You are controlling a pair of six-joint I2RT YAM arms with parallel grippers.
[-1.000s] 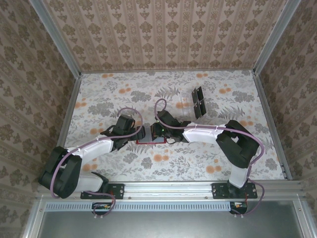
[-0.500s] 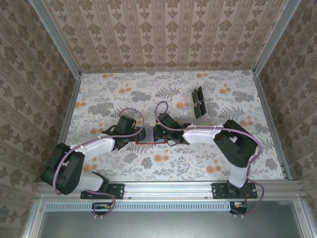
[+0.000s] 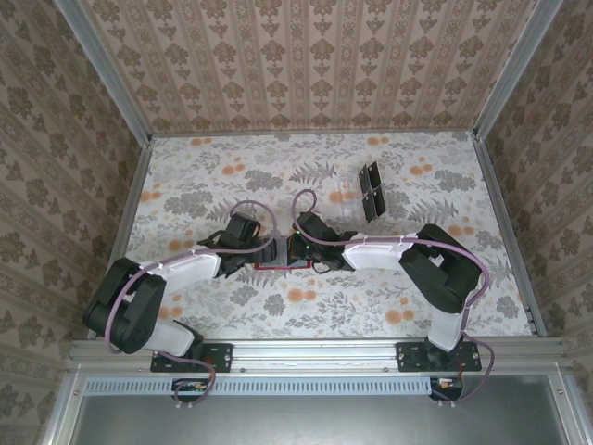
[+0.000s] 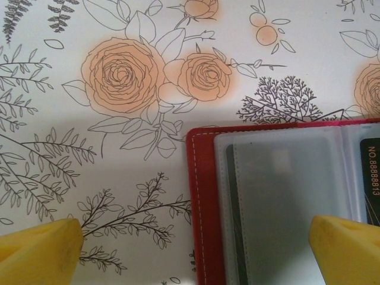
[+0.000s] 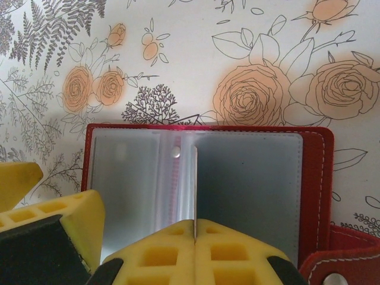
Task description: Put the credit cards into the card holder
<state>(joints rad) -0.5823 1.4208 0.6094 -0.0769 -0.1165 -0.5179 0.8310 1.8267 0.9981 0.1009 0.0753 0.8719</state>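
- Our right gripper (image 5: 195, 231) is clamped tight on what we take for one credit card (image 5: 194, 178), held edge-on over the opened card holder (image 5: 310, 178) at mid-table.
- Our left gripper (image 4: 193, 252) is spread wide and empty, straddling the holder's left edge.
- The card could miss a pocket (image 5: 249, 184) and skid across it, or shove the unpinned holder away.
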